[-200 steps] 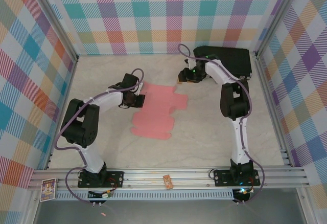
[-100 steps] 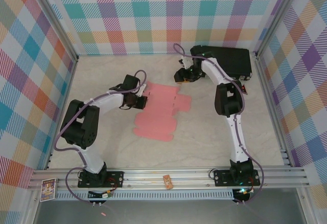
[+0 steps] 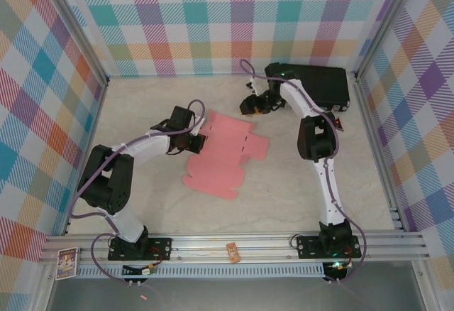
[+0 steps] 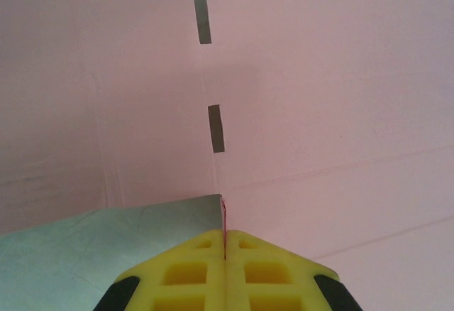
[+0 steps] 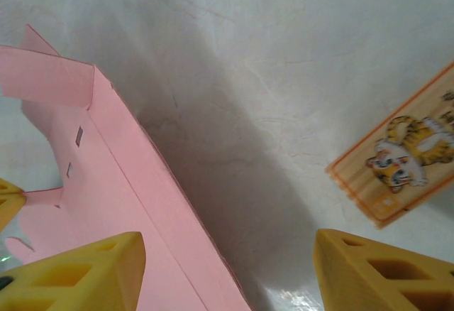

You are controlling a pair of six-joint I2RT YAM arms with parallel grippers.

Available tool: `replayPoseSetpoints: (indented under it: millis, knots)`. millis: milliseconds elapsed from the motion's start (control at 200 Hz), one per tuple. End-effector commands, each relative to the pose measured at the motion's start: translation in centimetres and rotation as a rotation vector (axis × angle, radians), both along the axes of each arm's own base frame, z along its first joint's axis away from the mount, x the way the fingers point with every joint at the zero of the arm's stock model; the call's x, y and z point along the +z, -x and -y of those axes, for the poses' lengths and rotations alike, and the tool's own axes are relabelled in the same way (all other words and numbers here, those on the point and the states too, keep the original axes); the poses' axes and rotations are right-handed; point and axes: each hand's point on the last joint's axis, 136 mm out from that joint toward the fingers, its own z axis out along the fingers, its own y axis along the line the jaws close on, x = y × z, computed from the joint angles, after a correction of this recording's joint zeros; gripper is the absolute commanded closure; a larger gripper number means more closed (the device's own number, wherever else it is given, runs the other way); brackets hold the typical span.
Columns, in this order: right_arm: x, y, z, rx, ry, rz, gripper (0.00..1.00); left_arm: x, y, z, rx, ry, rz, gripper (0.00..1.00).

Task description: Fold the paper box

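Here the flat pink die-cut cardboard paper box (image 3: 221,156) lies unfolded mid-table. The left gripper (image 3: 194,140) is clamped tight on its left edge, lifting it slightly. The right gripper (image 5: 227,275) hangs wide apart, holding nothing, near its far edge.

Bright, even overhead light leaves faint shadows in the top view, while the right wrist view shows a broad soft shadow across the desk (image 5: 284,55) beside the box (image 5: 120,183).
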Motion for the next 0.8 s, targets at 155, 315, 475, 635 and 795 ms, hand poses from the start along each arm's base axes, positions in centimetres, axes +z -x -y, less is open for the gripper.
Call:
replayPoseSetpoints:
  millis: [155, 315, 475, 635, 795]
  knots:
    - [0.1, 2.3, -2.0, 0.111, -0.111, -0.059, 0.34, 1.9, -0.2, 0.8, -0.035, 0.017, 0.073, 1.0]
    - [0.1, 3.4, -2.7, 0.151, -0.136, -0.075, 0.36, 2.0, -0.2, 0.8, -0.037, 0.018, 0.077, 1.0]
    - [1.0, 3.3, -3.1, 0.159, -0.156, -0.055, 0.49, 1.9, -0.2, 0.9, -0.04, 0.017, 0.067, 1.0]
    - [2.2, 2.9, -3.2, 0.158, -0.167, -0.018, 0.6, 1.6, -0.2, 0.9, -0.039, 0.012, 0.054, 1.0]
    - [2.6, 3.1, -3.4, 0.17, -0.169, -0.006, 0.66, 1.4, -0.3, 0.8, -0.038, 0.008, 0.048, 1.0]
